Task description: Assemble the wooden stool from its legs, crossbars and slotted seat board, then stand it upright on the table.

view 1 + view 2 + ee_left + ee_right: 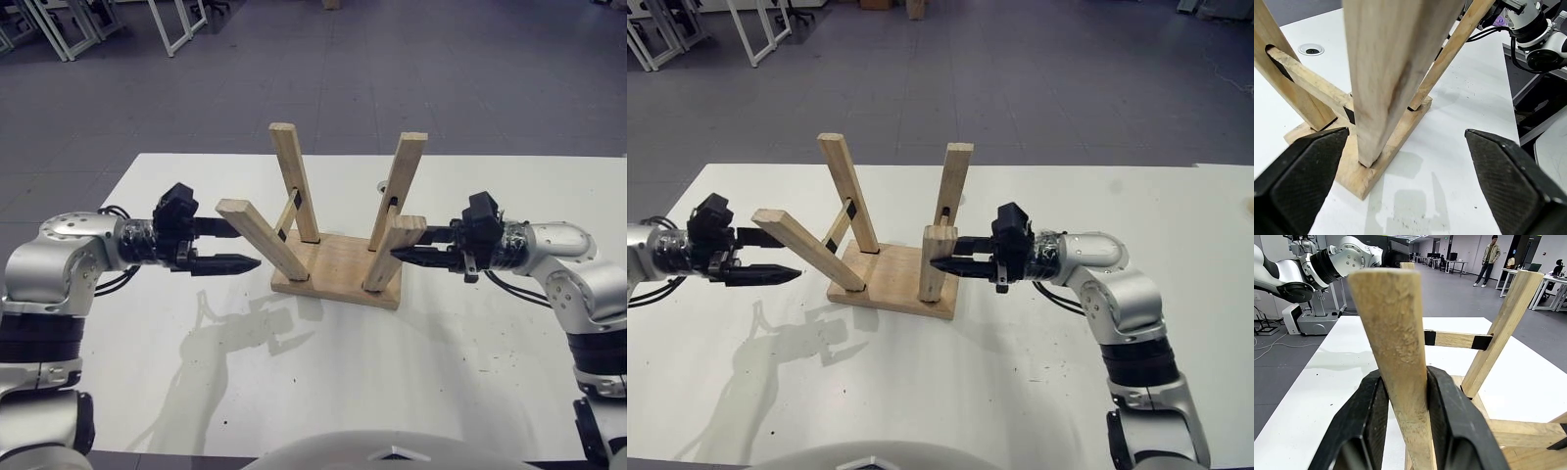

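The stool stands upside down on the worktop, seat board flat and legs up. The right hand is clamped on the board's near right leg. The left hand is spread wide, with a finger on either side of the near left leg.
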`<control>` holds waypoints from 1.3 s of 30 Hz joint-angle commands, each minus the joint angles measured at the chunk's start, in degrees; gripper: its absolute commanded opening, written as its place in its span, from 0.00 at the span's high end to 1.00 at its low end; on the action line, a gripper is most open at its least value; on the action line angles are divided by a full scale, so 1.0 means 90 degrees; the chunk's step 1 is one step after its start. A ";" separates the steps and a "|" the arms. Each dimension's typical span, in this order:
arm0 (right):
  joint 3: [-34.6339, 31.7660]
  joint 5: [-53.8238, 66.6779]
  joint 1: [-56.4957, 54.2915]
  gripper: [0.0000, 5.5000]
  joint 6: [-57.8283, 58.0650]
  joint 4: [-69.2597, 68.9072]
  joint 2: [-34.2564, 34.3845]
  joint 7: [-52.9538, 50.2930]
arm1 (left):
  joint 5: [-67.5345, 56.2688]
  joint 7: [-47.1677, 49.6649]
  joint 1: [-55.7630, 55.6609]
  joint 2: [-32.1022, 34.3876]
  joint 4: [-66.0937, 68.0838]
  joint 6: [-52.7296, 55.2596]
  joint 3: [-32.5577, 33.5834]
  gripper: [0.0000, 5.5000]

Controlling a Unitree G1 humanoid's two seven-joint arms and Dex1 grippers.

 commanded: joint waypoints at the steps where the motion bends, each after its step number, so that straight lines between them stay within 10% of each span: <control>1: 0.0229 -0.0126 0.0080 0.80 0.0154 0.0061 -0.0112 0.0135 | -0.0103 0.0121 -0.0596 -0.0267 0.0171 0.0053 -0.0030 0.20; 15: 0.0282 -0.0716 -0.0149 0.80 0.0291 0.0145 0.0080 -0.1250 | -0.0233 -0.0069 -0.0517 -0.0357 0.0075 0.0424 -0.0343 0.61; 27: 0.0648 -0.0846 -0.0052 0.80 0.1488 -0.0346 -0.0337 -0.1829 | -0.0374 0.1572 -0.0285 -0.0840 -0.0529 0.0903 0.0158 0.61; 39: 0.0223 0.1144 0.0092 0.80 0.3366 -0.0679 -0.0605 -0.1270 | -0.2391 0.0284 0.0141 -0.0267 -0.0546 0.4010 -0.0300 0.61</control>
